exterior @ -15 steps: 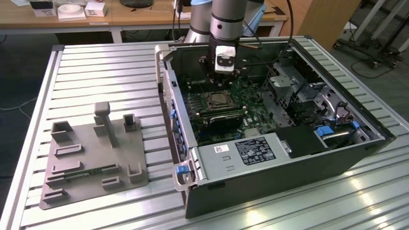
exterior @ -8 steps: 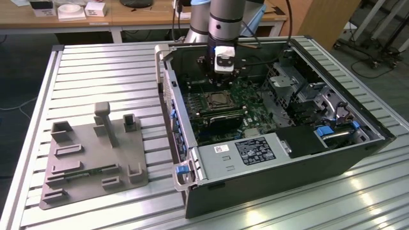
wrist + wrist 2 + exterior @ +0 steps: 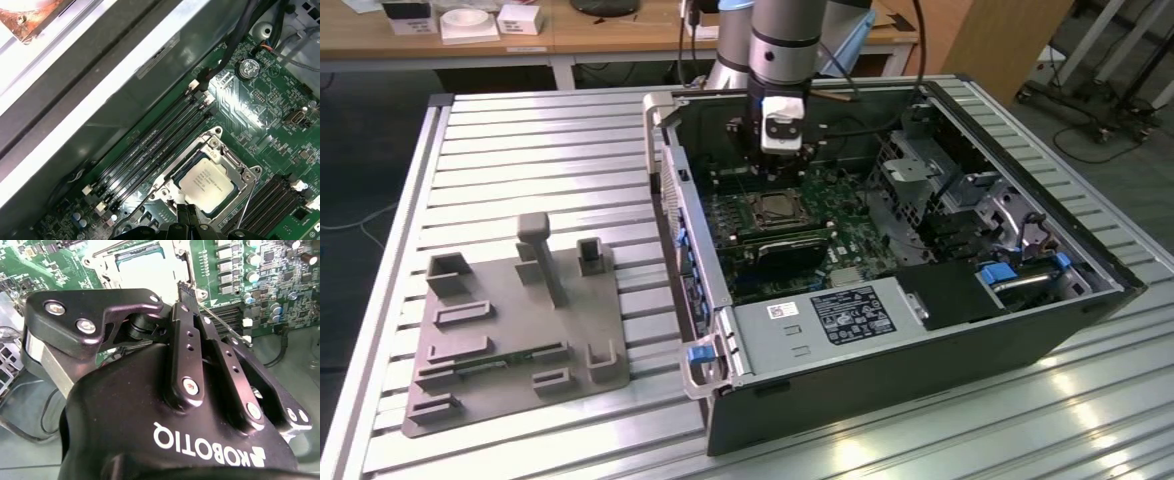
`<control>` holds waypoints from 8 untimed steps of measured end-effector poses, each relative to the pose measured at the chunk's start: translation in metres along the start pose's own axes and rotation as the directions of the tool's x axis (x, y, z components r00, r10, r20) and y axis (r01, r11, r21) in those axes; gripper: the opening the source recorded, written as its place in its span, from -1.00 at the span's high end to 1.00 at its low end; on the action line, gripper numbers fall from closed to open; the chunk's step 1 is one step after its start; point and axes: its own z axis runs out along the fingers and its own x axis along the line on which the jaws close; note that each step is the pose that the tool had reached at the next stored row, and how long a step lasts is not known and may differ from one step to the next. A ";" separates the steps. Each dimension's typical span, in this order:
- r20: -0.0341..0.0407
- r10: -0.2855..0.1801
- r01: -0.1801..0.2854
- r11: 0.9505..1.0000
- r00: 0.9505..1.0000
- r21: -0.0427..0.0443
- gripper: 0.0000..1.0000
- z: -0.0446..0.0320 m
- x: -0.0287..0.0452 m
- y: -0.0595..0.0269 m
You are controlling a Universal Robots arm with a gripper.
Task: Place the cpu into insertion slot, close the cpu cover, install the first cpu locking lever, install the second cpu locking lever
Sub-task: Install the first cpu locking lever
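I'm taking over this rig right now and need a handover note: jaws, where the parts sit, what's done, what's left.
Black gripper: jaws shut, nothing seen held, tip by the socket's edge.
Silvery-grey square cpu: seated in the silver-rimmed square insertion slot on the green motherboard.
Thin silvery cpu cover frame: down around the chip.
Done: cpu placed, cover apparently closed.
Left: both locking levers; a thin wire lever beside the socket looks unlatched.

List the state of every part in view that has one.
cpu: seated, top showing.
cover: down around cpu.
lever: one looks raised, unlatched.
pincer: shut, tips at cover's edge.
case: on its side, open.
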 end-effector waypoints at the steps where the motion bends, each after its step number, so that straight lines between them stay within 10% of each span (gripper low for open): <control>1: 0.000 -0.003 0.003 1.000 1.000 0.000 0.80 0.0000 0.0003 -0.0003; 8: -0.001 -0.072 0.072 0.997 0.997 -0.003 0.80 0.0004 0.0005 -0.0005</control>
